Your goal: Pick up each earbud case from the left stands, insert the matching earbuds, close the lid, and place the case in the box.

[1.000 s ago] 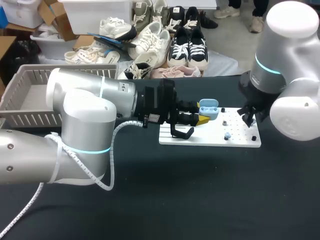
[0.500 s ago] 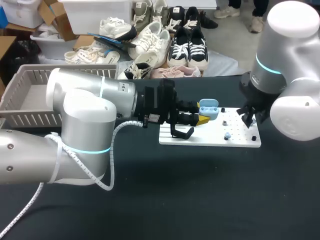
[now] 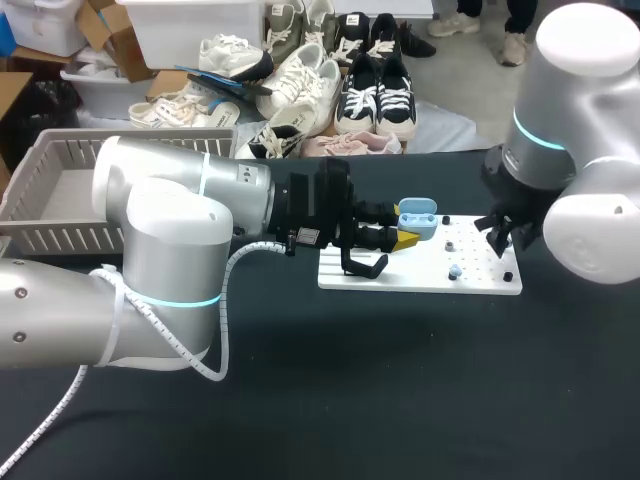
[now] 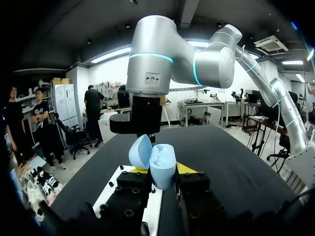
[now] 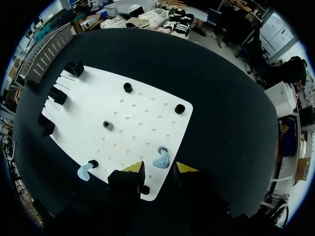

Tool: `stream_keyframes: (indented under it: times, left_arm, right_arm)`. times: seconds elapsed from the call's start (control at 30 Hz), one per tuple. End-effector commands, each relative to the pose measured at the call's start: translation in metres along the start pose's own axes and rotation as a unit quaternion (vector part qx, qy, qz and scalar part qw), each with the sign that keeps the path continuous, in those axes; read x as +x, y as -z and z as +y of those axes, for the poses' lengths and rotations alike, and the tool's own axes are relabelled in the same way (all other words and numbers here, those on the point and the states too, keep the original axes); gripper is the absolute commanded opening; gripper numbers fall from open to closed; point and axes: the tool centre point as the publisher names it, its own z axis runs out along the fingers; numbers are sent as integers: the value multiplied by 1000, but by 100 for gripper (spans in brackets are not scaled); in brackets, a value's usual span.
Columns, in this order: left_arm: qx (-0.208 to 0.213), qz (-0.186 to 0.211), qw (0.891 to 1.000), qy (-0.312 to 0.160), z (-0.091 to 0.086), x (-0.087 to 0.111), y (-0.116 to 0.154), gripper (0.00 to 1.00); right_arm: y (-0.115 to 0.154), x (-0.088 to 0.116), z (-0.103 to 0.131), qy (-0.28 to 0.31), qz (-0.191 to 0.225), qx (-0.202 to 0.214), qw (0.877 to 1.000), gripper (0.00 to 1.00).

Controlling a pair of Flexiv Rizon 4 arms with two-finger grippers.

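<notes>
Grey slatted plastic basket (image 3: 60, 225) sits at the far left of the black table top (image 3: 400, 380). Left arm comes in from the left and lies horizontal over the table. Left gripper (image 3: 405, 238) pinches a light blue earbud case (image 3: 418, 226) from both sides, above the white pegboard (image 3: 420, 278). In the left wrist view the case (image 4: 161, 167) stands upright between the yellow tips, lid (image 4: 140, 150) hinged open, and the right arm hangs straight ahead of it.

On the pegboard (image 5: 142, 118), three black stands (image 5: 58, 95) line one edge. Small black pegs and a grey ring sit among the holes.

Right gripper (image 3: 497, 238) hangs over the right end of the pegboard. In its wrist view the right gripper (image 5: 158, 169) has its fingers spread, holding nothing. A light blue earbud (image 5: 161, 158) lies on the board just ahead of the gap, not touched by either tip. A second light blue earbud (image 5: 84, 171) lies at the board's edge, off to the side of the fingers.
</notes>
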Motion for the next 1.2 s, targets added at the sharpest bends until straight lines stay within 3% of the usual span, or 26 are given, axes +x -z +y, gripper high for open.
stream_keyframes:
  times: [0.03,0.63,1.0,1.2]
  left_arm:
    - [-2,-1,1000,-1,-2,1,0,0]
    - [-2,-1,1000,-1,-2,1,0,0]
    - [-2,-1,1000,-1,-2,1,0,0]
    - [-2,-1,1000,-1,-2,1,0,0]
  right_arm:
    - [1,3,1,-1,-3,2,1000,36]
    - [-1,-3,1,3,-2,3,1000,35]
    - [-1,0,1,0,2,5,1000,24]
    - [-2,-1,1,0,3,5,1000,25]
